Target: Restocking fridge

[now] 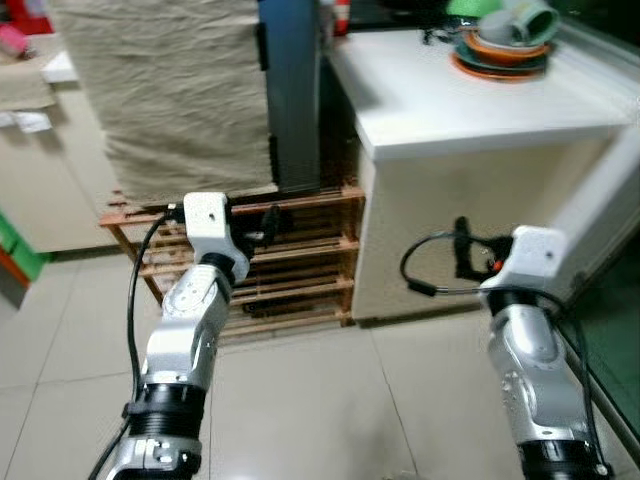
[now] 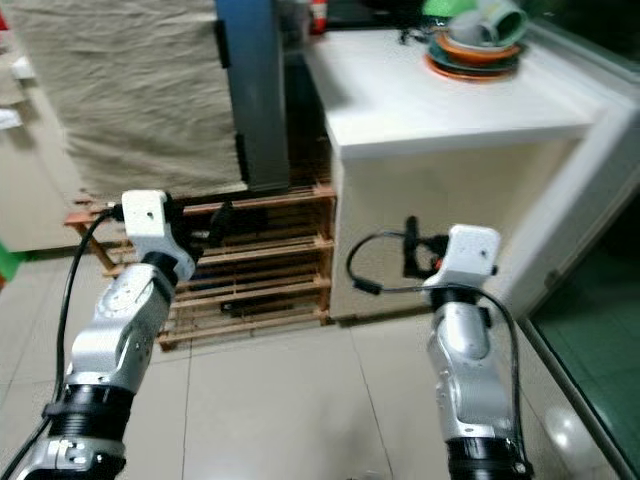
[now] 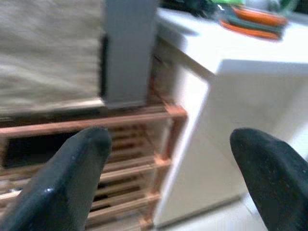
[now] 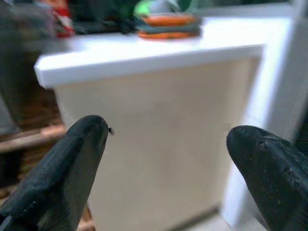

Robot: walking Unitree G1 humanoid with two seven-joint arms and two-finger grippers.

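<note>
Fingers of both the left gripper (image 3: 168,183) and right gripper (image 4: 168,178) spread apart, empty, facing a wooden rack (image 1: 300,270) and white table (image 1: 470,100); no fridge or stock identifiable, so handling unjudgeable.

A home kitchen corner: a white-topped bench (image 1: 480,105) carrying a stack of orange and green dishes (image 1: 503,45), a slatted wooden rack (image 1: 295,260), beige cloth-draped furniture (image 1: 170,90), pale floor tiles (image 1: 320,400).
</note>
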